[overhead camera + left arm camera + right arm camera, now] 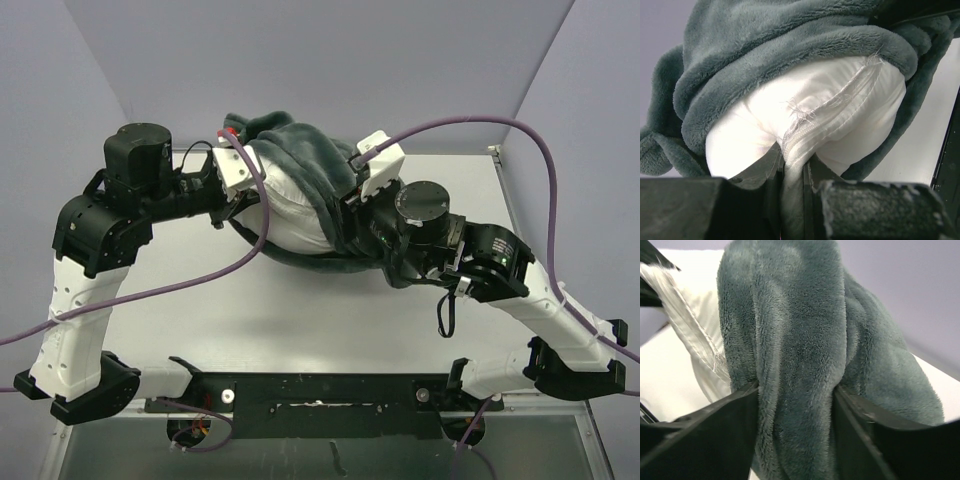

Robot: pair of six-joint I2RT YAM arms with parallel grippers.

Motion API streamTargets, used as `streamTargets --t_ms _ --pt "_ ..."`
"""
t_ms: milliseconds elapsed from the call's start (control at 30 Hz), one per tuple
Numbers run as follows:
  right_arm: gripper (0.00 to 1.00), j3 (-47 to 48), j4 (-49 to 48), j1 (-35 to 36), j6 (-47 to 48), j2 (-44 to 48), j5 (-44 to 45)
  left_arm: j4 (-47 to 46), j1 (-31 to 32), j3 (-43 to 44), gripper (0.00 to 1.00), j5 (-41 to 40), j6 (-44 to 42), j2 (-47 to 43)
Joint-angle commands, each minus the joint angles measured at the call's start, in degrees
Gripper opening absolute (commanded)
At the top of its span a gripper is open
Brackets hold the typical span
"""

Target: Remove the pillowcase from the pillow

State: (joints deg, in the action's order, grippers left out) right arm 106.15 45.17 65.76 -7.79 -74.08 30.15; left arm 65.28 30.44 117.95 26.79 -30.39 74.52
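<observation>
White table (pixel 300 320) set against pale violet-grey walls (pixel 320 60).

Pillow (pixel 285 210): held up above the far centre of the table, between the two arms, with its bare white end turned to the left. In the left wrist view a frayed seam runs diagonally across this end.

Pillowcase (pixel 315 160): fleece side out. It is bunched in thick rolls over the far and right parts of the pillow, and a dark fold curves under the pillow's near side.

Left gripper (pixel 792 172): at the pillow's left end. The jaws are almost together and pinch the pillow's white seamed edge, and the pillowcase rim lies just beyond them.

Right gripper (pixel 795 405): at the right side of the bundle. The jaws stand partly apart, clamped on a thick fold of pillowcase fleece that fills the gap between them. A strip of pillow shows to the left of that fold.

Purple cables (pixel 200 280): one leads from each wrist, the left one sagging across the near-left table and the right one arching over the far right edge.
</observation>
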Motion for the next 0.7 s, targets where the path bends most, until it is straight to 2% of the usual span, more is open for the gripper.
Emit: streamTargets --t_ms 0,167,300,500,533,600,667 --pt "0.29 3.7 0.9 -2.0 3.0 1.6 4.9 -5.2 0.3 6.7 0.00 1.7 2.6 -0.2" --pt "0.10 6.1 -1.1 -6.6 8.5 1.8 7.9 -2.5 0.3 10.8 0.00 3.1 4.0 1.0" --pt "0.01 7.7 -1.2 -10.4 10.9 -0.3 7.9 -1.4 0.3 12.0 0.00 4.2 4.2 0.6" --pt "0.05 9.2 -2.6 -20.1 11.2 -1.8 4.1 4.3 0.3 13.0 0.00 4.3 0.8 -0.2" --pt "0.07 9.7 -2.6 -21.4 11.2 -2.2 3.6 5.1 0.3 12.3 0.00 4.1 -0.1 -0.8" --pt "0.21 10.6 -2.6 -23.8 10.7 -2.9 2.1 5.8 0.3 9.5 0.00 3.7 -1.6 -2.5" --pt "0.22 10.9 -2.4 -25.8 9.8 -3.3 0.1 5.8 0.3 5.8 0.00 3.3 -2.6 -4.3"
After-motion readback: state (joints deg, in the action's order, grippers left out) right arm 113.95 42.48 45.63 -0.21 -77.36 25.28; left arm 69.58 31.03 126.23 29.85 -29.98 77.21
